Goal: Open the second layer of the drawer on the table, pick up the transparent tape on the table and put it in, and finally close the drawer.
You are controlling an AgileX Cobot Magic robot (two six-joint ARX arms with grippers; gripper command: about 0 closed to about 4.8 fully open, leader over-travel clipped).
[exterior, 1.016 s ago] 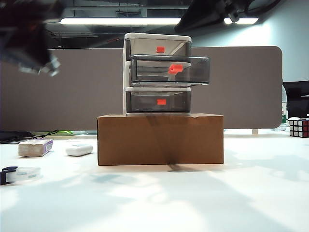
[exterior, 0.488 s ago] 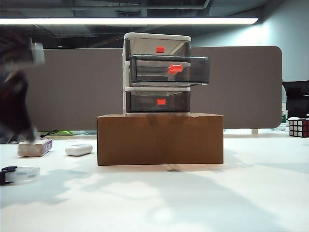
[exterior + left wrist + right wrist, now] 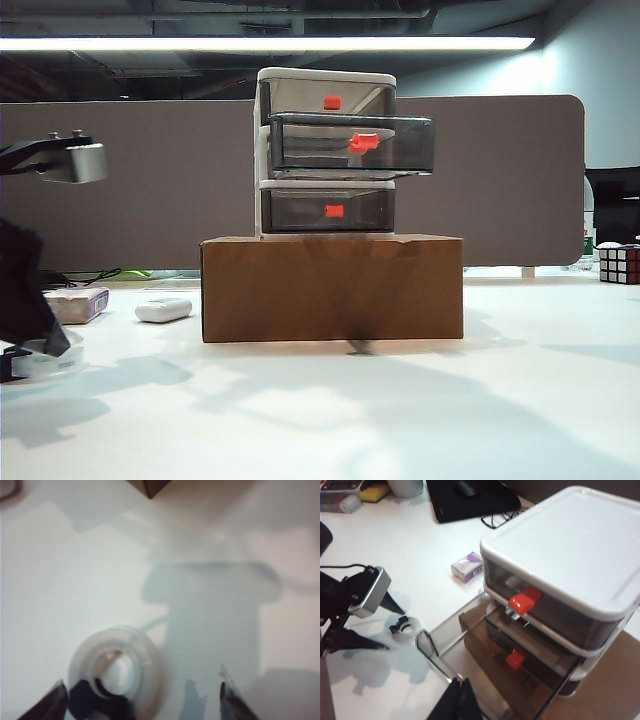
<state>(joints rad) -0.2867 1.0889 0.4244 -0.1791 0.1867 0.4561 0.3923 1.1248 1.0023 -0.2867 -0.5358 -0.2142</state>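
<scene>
white table — left pincer spread over transparent tape, right pincer closed

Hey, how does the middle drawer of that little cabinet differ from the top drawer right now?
The middle drawer is pulled out, overhanging the cabinet's white frame; the top drawer sits pushed in, flush with it. In the right wrist view the middle drawer shows an open tray with nothing visible in it, while the top drawer is closed under the lid. Both are smoky grey, see-through, with a red-orange tab.
</scene>
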